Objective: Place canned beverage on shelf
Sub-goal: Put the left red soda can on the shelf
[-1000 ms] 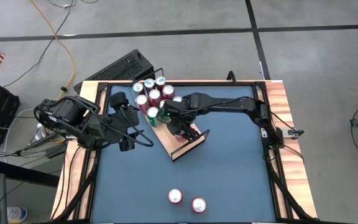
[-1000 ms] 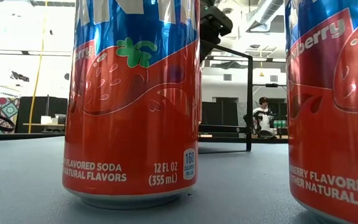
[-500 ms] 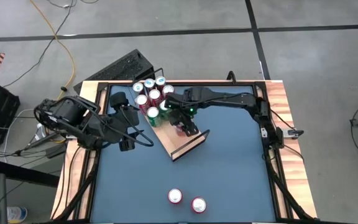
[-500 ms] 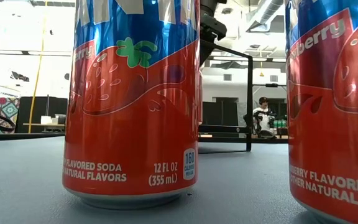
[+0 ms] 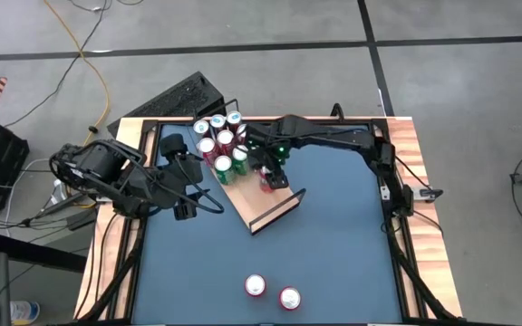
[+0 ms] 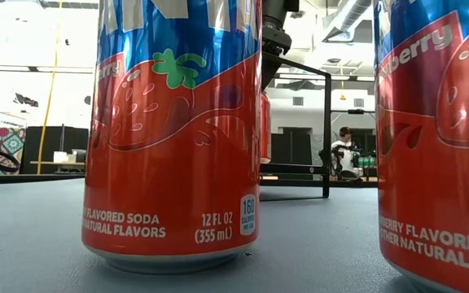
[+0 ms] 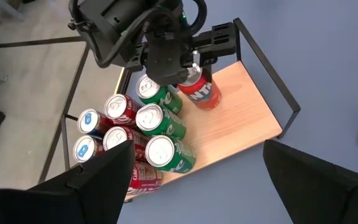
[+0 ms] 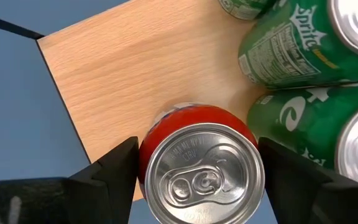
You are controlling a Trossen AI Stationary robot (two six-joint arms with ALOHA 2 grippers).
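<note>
Two arms were in my views, and only the right one was at work: its right gripper point(image 5: 267, 172) sat over the flat light-wood shelf with thin black end rails point(image 5: 259, 203), fingers closed on the sides of a red canned beverage with a silver top point(image 8: 199, 169). In the right wrist view I looked straight down on that can's pull tab, a dark finger pressed against each side of it and bare wood showing beyond. In the left wrist view the red can point(image 7: 200, 92) stood upright with its base at or just above the board; I could not tell whether it touched. It was just beside a cluster of green soda cans point(image 7: 160, 122), with red and blue cans packed behind them at the shelf's far end. The part of the board nearer the one black rail point(image 7: 267, 67) lay open. The left gripper point(image 5: 208, 201) hung off to the side over the dark blue table point(image 5: 333, 244), near the shelf's edge, its fingers spread wide and holding nothing. Two more red strawberry soda cans point(image 5: 256, 286) stood upright together at the table's near side, well apart from the shelf; they filled my low view.
</note>
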